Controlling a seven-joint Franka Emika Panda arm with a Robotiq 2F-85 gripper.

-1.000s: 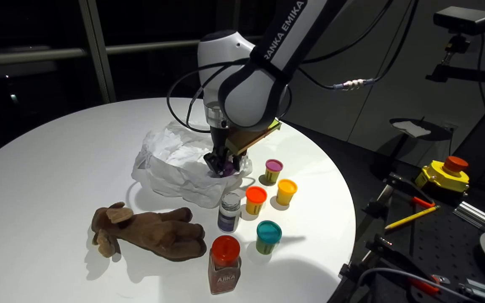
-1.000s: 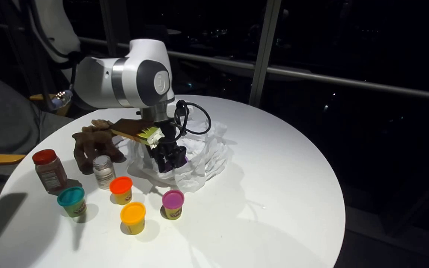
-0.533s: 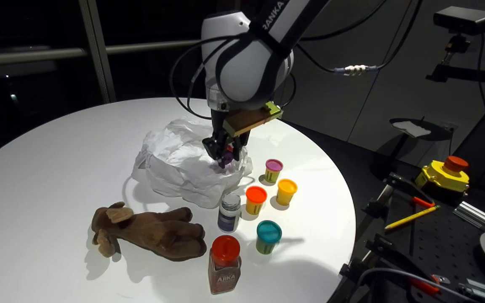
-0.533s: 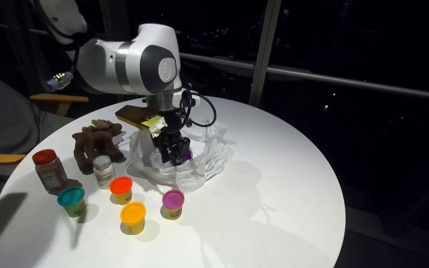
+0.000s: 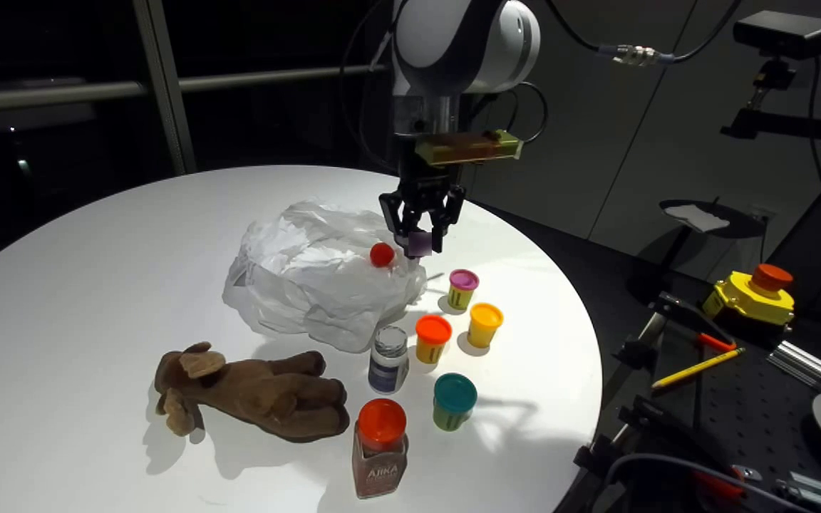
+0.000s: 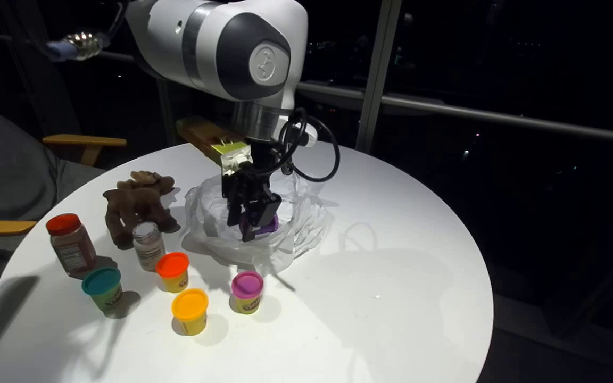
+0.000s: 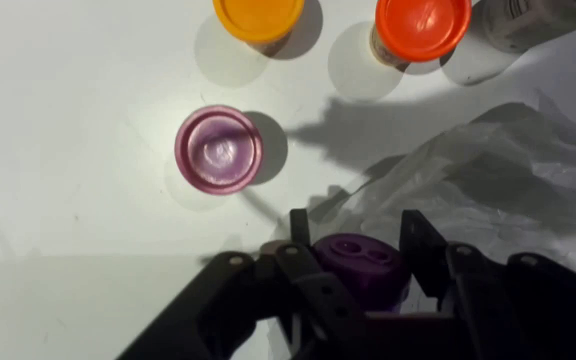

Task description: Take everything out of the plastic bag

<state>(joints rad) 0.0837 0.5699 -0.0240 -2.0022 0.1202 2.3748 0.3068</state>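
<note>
- Pinching one purple object (image 7: 363, 272), one gripper (image 5: 422, 241) hung over the edge of one plastic bag (image 5: 325, 306).
- That bag lay crumpled on one round white table (image 5: 111, 263), its walls bunched around a hollow.
- One red round thing (image 5: 382, 254) showed against the bag in an exterior view; whether it lay in the bag or belonged with the purple object could not be told.
- One white bottle (image 5: 386, 374) stood just beside the bag.
- One brown plush toy (image 5: 261, 392) lay stretched out near the bag, its legs closer to it than its head.
- Of four upright cups, two stood near the bag: one orange-red-lidded cup (image 5: 430, 345) and one pink-lidded cup (image 6: 247, 292).
- The other two stood farther from the bag: one yellow-lidded cup (image 5: 483, 330) and one teal-lidded cup (image 5: 453, 405).
- One red-lidded jar (image 5: 380, 459) stood upright, farther still from the bag.
- Well apart from the bag, past the table's edge, were one pencil (image 5: 698, 368), one yellow box (image 5: 745, 303) and two wooden armrests (image 6: 84, 140).
- The purple object sat between the gripper's fingertips (image 7: 420, 250), touching both; the bag lay below them and out to one side.
</note>
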